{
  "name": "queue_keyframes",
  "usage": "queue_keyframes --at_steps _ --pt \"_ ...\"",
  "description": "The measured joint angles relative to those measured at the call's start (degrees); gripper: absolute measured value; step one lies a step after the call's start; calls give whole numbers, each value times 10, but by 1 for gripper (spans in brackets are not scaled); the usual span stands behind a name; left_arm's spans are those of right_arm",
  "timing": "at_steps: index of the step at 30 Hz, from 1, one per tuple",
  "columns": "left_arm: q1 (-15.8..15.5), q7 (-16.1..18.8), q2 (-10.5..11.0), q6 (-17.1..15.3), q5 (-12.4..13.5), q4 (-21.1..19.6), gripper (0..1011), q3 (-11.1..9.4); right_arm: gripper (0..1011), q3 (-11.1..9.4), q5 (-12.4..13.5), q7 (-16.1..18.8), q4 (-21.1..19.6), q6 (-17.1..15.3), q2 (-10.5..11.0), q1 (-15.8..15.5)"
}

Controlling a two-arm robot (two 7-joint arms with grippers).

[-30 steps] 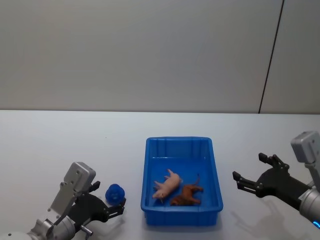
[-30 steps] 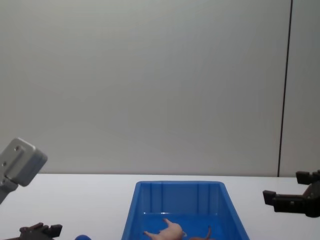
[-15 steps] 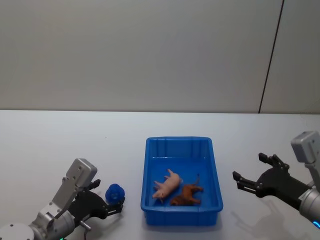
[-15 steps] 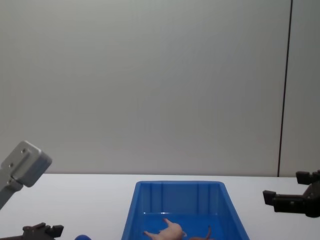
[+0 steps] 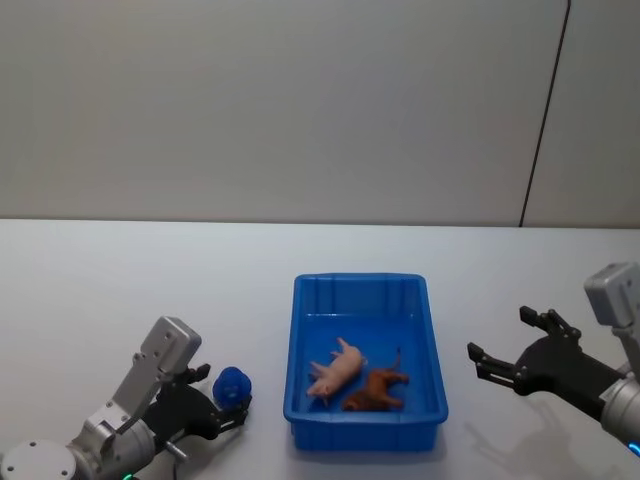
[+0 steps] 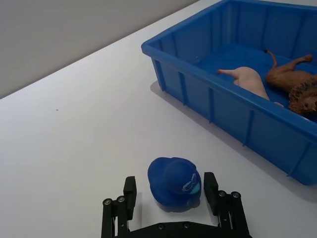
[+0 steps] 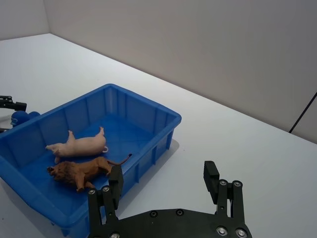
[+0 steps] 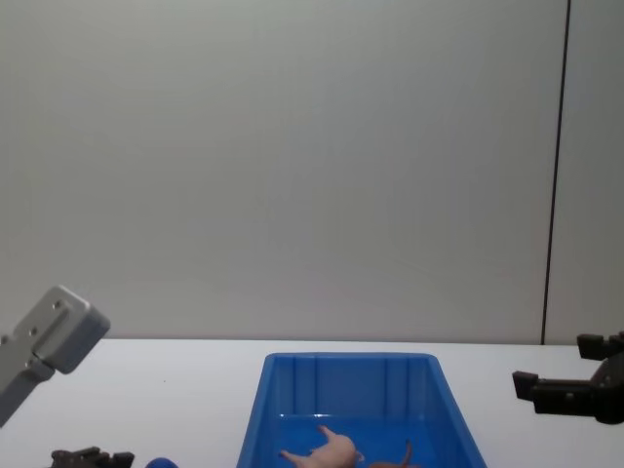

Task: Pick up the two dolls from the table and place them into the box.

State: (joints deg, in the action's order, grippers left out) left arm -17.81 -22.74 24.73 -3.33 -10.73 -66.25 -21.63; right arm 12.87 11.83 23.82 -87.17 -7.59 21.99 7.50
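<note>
A rounded dark-blue doll point(image 5: 232, 384) point(image 6: 174, 179) point(image 8: 163, 462) sits on the white table left of the box. My left gripper point(image 5: 222, 392) point(image 6: 170, 182) is low over the table, open, with one finger on each side of this doll. The bright blue box point(image 5: 365, 279) point(image 6: 198, 74) point(image 7: 148, 101) point(image 8: 346, 359) holds a flesh-pink doll point(image 5: 335, 373) point(image 6: 250, 79) point(image 7: 79, 145) point(image 8: 331, 451) lying on its side. Right of the box my right gripper point(image 5: 497, 338) point(image 7: 163, 171) point(image 8: 554, 363) hovers open and holds nothing.
A brown lion figure point(image 5: 372, 388) point(image 6: 292, 82) point(image 7: 81, 171) lies in the box beside the pink doll. The white table point(image 5: 150, 290) spreads wide around the box. A grey wall stands behind it.
My left arm has shifted slightly right and lower, bringing its fingers closer around the blue doll. The right arm, the box and the toys in it have not moved.
</note>
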Motion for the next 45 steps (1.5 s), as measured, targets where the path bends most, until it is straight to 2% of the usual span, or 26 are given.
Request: queue_keyframes --at_steps 9,10,21,32,39,45 --pt "-4 -10 -4 0 3 12 633 -3 1001 0 0 0 0 0 0 0" --pt "-4 -11 -5 1 3 13 578 -4 1001 0 0 0 0 0 0 0" --pt "-4 -13 -6 0 8 7 487 -6 1001 0 0 0 0 0 0 0" --pt "-7 -2 -7 9 23 -32 426 -5 1001 0 0 0 0 0 0 0" --pt "-16 9 -10 13 43 -67 380 -5 1001 0 0 0 0 0 0 0" --pt "-33 12 -22 18 74 -99 334 -8 1001 0 0 0 0 0 0 0"
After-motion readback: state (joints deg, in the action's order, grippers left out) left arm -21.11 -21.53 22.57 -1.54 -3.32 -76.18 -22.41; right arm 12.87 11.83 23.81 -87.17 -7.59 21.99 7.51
